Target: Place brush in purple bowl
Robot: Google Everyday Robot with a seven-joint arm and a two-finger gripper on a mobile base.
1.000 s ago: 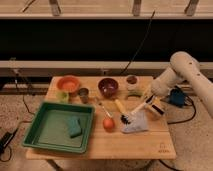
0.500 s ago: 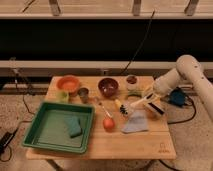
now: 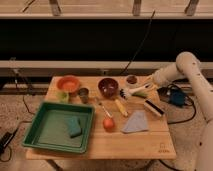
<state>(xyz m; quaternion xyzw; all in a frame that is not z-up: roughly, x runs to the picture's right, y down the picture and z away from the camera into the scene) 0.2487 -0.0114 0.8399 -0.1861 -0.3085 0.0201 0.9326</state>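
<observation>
End effector (image 3: 148, 88) sits just right of the purple bowl (image 3: 108, 86), clenched on the white handle of the brush (image 3: 132, 92). The black bristle head points toward the bowl, close to its right rim but not yet over it. Risks, as I judge them: the handle is gripped near its far end, so the head may sag or swivel. Letting go too early drops it on the bench (image 3: 147, 142), short of the bowl. A low approach clips the rim and shoves the bowl. The small cup (image 3: 131, 79), behind-right of the bowl, lies near the arm's sweep.
</observation>
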